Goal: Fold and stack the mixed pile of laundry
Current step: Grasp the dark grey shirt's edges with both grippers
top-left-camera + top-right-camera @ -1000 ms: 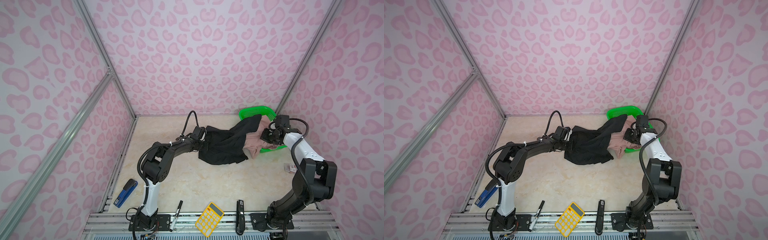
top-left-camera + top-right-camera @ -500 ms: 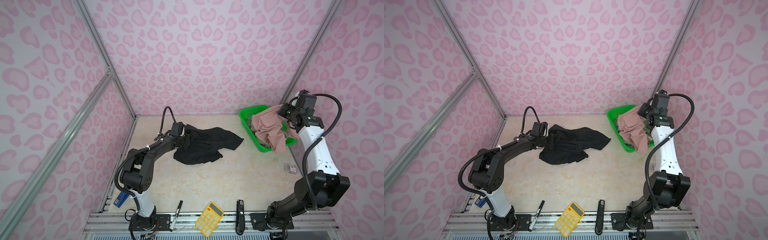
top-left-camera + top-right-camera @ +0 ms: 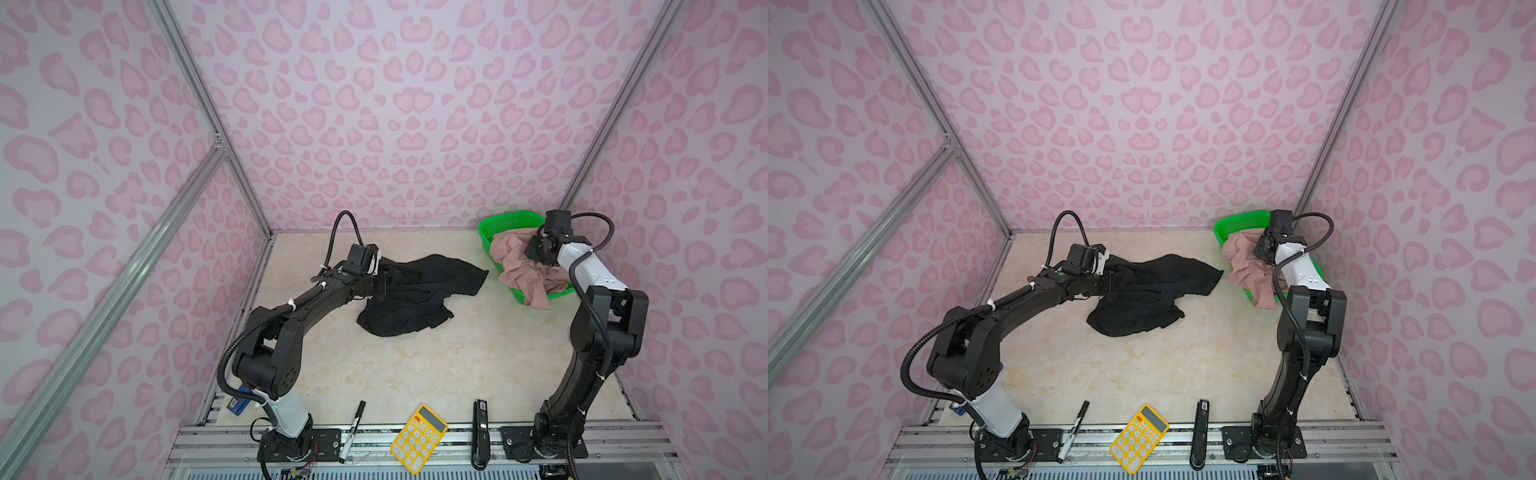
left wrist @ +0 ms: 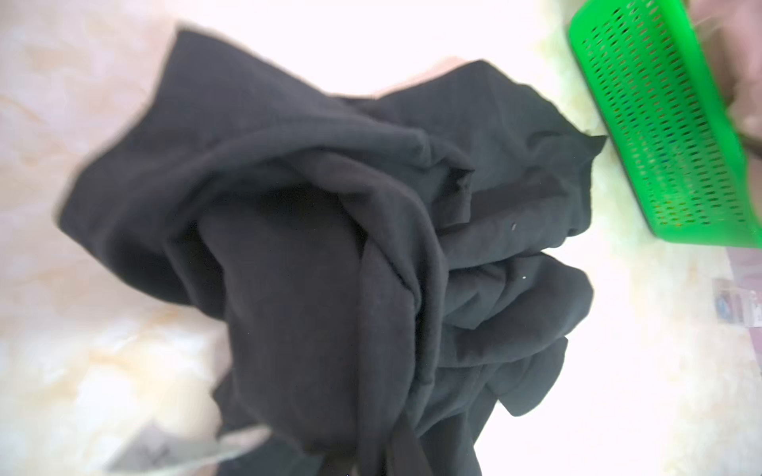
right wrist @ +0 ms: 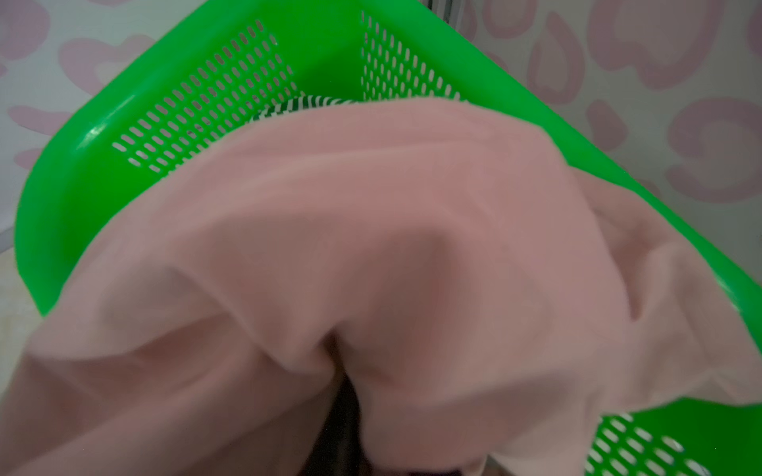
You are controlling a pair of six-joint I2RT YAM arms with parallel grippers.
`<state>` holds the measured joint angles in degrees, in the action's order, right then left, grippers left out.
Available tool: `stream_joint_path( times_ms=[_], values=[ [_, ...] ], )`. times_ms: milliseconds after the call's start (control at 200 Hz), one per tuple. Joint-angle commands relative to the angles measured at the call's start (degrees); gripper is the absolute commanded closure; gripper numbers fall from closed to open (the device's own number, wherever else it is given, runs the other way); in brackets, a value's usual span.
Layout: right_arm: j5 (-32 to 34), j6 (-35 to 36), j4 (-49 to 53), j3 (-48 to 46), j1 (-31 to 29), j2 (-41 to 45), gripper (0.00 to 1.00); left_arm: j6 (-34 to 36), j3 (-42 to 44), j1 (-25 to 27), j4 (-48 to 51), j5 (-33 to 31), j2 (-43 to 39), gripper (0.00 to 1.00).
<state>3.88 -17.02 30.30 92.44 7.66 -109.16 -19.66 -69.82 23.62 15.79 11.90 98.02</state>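
Looking barely started tbh: left gripper point(image 3: 385, 286) pinched shut on the crumpled black garment point(image 3: 419, 299) on the table point(image 3: 415, 374), pink shorts point(image 3: 519, 270) slumped half out of the green basket point(image 3: 505, 220) against the right gripper point(image 3: 534, 251) (can't tell how its jaws stand), nothing folded or stacked yet.

The left hand point(image 3: 385, 286) pulled the black garment point(image 3: 415, 301) off the basket point(image 3: 505, 222); the right hand point(image 3: 536, 251) raised, then lowered the pink shorts point(image 3: 519, 272).

left gripper point(image 3: 383, 286): fingertips buried in folds of black garment point(image 3: 419, 291); jaws not visible.
right gripper point(image 3: 537, 250): jaws covered by pink shorts point(image 3: 519, 270); opening cannot be told.
striped piece point(image 5: 303, 104): only a thin edge shows behind the shorts.
blue object point(image 3: 237, 406): mostly hidden behind left arm point(image 3: 286, 332).
card point(image 4: 738, 307): blurred, print unreadable.
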Motion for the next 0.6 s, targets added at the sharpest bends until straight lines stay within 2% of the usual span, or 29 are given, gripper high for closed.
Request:
stream_joint_path(
  times_ms=[0,85,200,275,330,370,455,540,595],
  values=[
    [5.9,2.6,2.9,0.2,-1.3,5.5,0.49,2.2,-1.1,0.0,3.8,-0.6,-3.2,0.94],
    [10.0,4.2,4.5,0.5,-3.5,10.9,0.37,2.9,-2.1,-0.1,6.4,-0.6,-4.7,0.90],
    [14.6,7.6,2.9,-1.3,-8.2,18.0,0.25,3.2,-3.3,-0.5,9.4,-0.6,-6.1,0.87],
    [12.8,8.2,4.3,-0.7,-10.6,21.1,0.23,3.2,-3.7,-0.9,10.1,0.9,-6.9,0.86],
    [8.9,8.9,5.5,-0.9,-12.4,23.2,0.22,3.1,-4.1,-1.1,10.6,2.1,-7.5,0.84],
    [5.1,9.1,6.1,-1.5,-14.1,24.5,0.22,3.2,-4.3,-1.2,11.0,3.4,-8.0,0.76],
    [-3.6,9.2,6.8,-4.9,-18.7,26.8,0.22,3.2,-4.8,-1.3,12.5,4.1,-9.1,0.47],
    [-9.8,8.7,5.5,-11.3,-24.6,28.2,0.23,1.2,-4.1,-2.3,14.4,-1.6,-11.1,0.30],
    [-12.5,7.6,3.9,-15.0,-28.6,28.1,0.25,-0.2,-3.0,-4.1,15.1,-4.3,-12.6,0.25]
  ],
)
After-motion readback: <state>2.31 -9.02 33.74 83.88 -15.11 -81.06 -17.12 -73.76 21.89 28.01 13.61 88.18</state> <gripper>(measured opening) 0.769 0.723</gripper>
